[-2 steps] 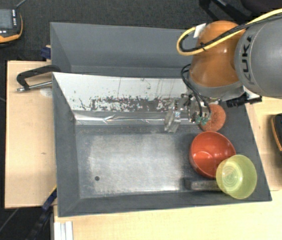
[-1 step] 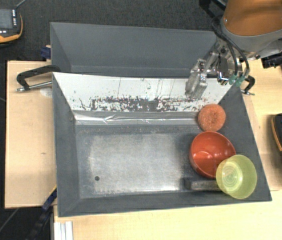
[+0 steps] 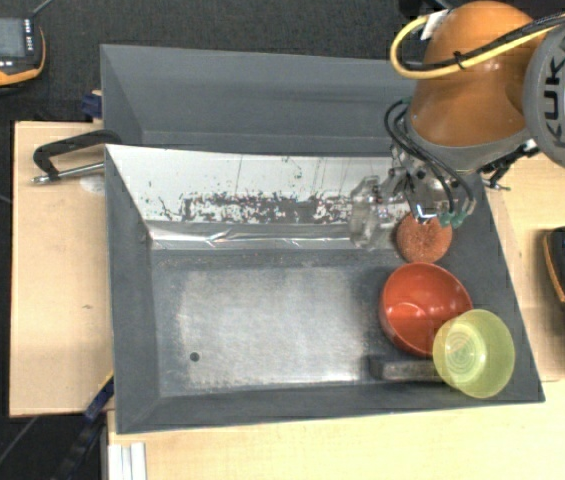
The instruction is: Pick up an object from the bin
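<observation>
Orange speckled ball (image 3: 424, 239) lies just under the gripper (image 3: 414, 206), grip state unclear, arm (image 3: 560, 78) lettered KUKA

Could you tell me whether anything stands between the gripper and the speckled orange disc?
Nothing visible does: the gripper hangs right beside the speckled orange round disc, and the red round bowl lies beyond it, toward the front.

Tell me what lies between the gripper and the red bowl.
Camera view: a round speckled orange thing sits between the gripper and the red bowl.
</observation>
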You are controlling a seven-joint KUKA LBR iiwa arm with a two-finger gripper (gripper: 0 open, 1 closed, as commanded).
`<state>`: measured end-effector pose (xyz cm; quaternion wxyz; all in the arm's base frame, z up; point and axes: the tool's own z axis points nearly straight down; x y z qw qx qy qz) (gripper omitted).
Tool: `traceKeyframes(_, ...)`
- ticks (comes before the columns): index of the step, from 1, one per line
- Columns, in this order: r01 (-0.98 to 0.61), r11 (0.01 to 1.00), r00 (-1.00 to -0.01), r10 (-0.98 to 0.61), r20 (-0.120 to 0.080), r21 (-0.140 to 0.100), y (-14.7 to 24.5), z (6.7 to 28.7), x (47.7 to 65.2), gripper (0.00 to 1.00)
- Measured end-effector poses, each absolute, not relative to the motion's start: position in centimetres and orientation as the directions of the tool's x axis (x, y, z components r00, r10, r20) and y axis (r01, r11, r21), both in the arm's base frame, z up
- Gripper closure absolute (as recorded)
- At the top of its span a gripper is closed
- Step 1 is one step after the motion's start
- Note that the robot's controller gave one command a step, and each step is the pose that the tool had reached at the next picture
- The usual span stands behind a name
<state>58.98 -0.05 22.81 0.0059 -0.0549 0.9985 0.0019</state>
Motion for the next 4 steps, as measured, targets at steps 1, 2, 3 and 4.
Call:
traceKeyframes(1, -0.288, 0.958, -0.958, -0.288, -0.009, 0.003, -2.4, 9.4, 57.9, 1.0)
traceKeyframes(2, -0.286, 0.958, -0.958, -0.286, -0.023, -0.002, -4.6, 20.8, 56.9, 1.0)
traceKeyframes(3, -0.287, 0.958, -0.958, -0.287, -0.015, 0.003, -4.5, 20.3, 56.8, 0.0)
traceKeyframes(4, -0.36, 0.933, -0.933, -0.36, -0.024, -0.007, -11.7, 25.0, 56.1, 0.0)
